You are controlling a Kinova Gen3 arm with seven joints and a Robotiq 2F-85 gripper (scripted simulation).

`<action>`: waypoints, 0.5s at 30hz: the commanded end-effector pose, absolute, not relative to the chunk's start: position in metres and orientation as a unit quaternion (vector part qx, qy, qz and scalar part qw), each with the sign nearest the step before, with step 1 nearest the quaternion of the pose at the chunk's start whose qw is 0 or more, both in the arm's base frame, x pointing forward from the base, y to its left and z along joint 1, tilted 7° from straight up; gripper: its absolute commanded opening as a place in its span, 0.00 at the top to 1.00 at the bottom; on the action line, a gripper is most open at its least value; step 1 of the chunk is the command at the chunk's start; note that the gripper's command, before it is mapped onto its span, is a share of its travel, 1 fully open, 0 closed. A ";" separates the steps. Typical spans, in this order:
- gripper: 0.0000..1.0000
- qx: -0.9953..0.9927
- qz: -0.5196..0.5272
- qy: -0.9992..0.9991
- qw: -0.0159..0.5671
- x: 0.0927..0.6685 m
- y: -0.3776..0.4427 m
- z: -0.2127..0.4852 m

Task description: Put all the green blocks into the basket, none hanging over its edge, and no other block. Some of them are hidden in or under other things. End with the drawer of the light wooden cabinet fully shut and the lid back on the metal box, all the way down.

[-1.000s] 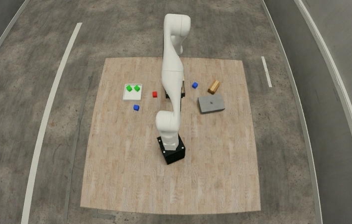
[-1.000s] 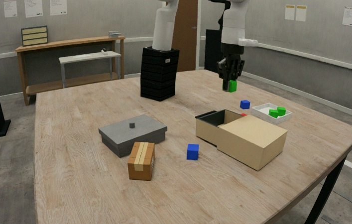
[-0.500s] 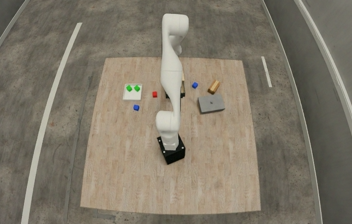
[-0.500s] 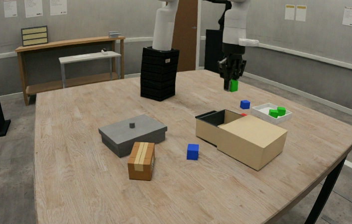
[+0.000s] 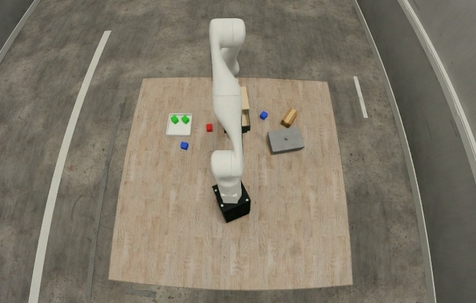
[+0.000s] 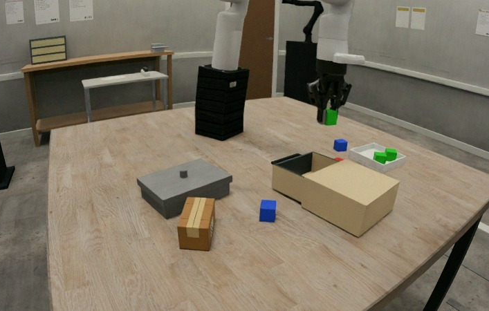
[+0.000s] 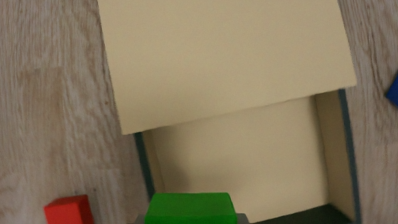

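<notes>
Grey concrete floor around a pale wooden tabletop point(image 5: 231, 244) point(image 6: 122, 267). Black 2-finger gripper point(image 6: 326, 115) point(image 7: 191, 219): jaws closed on a small green cube point(image 6: 330, 117) point(image 7: 191, 207), held above the tabletop. Destination: white shallow square basket point(image 5: 179, 130) point(image 6: 366, 162), already containing 2 green blocks point(image 5: 174, 119) point(image 5: 185, 119) point(image 6: 380, 157) point(image 6: 391, 154).

Probable step: transfer of the held cube to the basket.

CAUTION, release: aim for the bare part of the basket floor. Possible result of a drop onto the 2 blocks: bounce, or a stop across the rim. Cause: crowding along 1 side.

CAUTION, travel: keep height over the red cube point(image 5: 209, 127) point(image 6: 338, 159) point(image 7: 69, 210) and the blue cube near the basket point(image 5: 184, 145) point(image 6: 339, 144). Possible result of a low path: a knocked cube or a bumped basket wall.

CAUTION, drawer: light wooden cabinet point(image 5: 245, 98) point(image 6: 350, 185) point(image 7: 225, 55) with drawer point(image 5: 245, 116) point(image 6: 286, 180) point(image 7: 245, 165) open. Later, push squarely at the front; possible jam or shifted cabinet from an off-centre push.

CAUTION, hidden blocks: grey metal box point(image 6: 168, 206) under a knobbed grey lid point(image 5: 292, 141) point(image 6: 207, 173), apparently seated; contents unseen. Possible causes of failure: an unchecked interior, or a lid returned crooked. Also inspect around the brown cardboard box point(image 5: 289, 117) point(image 6: 196, 222). Drawer interior perhaps without further blocks, given the partial wrist view.
</notes>
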State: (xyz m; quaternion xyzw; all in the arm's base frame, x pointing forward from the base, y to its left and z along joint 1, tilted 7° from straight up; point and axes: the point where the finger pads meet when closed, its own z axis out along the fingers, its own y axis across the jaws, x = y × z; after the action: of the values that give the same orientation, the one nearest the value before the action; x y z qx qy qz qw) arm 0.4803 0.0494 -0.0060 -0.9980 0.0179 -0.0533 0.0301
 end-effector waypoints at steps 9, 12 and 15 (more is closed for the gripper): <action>0.90 -0.989 -0.051 0.134 0.035 0.475 0.082 -0.004; 0.90 -0.981 -0.049 0.181 0.037 0.472 0.096 -0.004; 0.90 -0.971 -0.047 0.231 0.040 0.469 0.111 -0.003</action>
State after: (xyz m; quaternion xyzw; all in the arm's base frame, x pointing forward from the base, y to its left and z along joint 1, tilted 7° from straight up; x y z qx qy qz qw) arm 0.4707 0.0992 -0.0044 -0.9795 0.1913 -0.0464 0.0420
